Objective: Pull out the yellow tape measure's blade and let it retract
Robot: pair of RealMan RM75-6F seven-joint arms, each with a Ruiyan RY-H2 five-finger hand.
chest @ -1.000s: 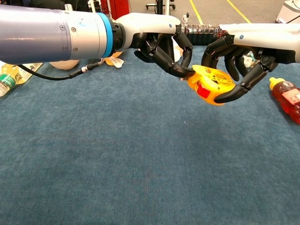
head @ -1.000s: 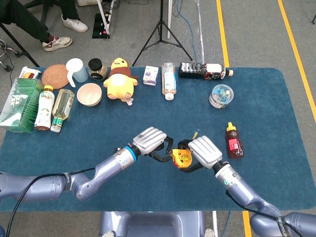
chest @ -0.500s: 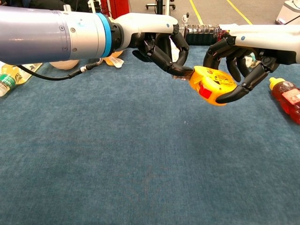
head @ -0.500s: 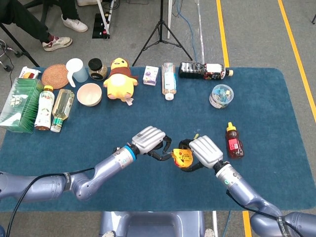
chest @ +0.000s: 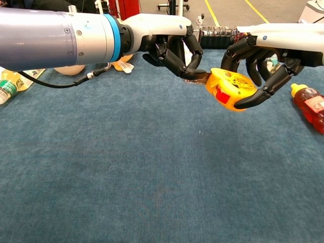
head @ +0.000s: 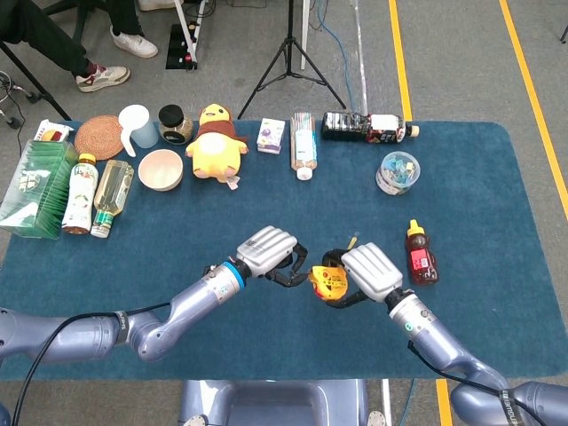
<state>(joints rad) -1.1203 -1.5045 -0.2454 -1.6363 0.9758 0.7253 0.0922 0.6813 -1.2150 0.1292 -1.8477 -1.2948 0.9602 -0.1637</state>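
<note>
Currently held clear of table (chest: 126, 177): yellow tape measure (chest: 230, 89), wrapped by right hand (chest: 263, 55). Left hand (chest: 174, 48) fingertips pinching at case mouth; short stretch of blade visible between fingers and case.

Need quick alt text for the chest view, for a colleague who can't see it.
The right hand holds the yellow tape measure above the blue table, while the left hand pinches at its blade end. A red bottle lies at right.
</note>
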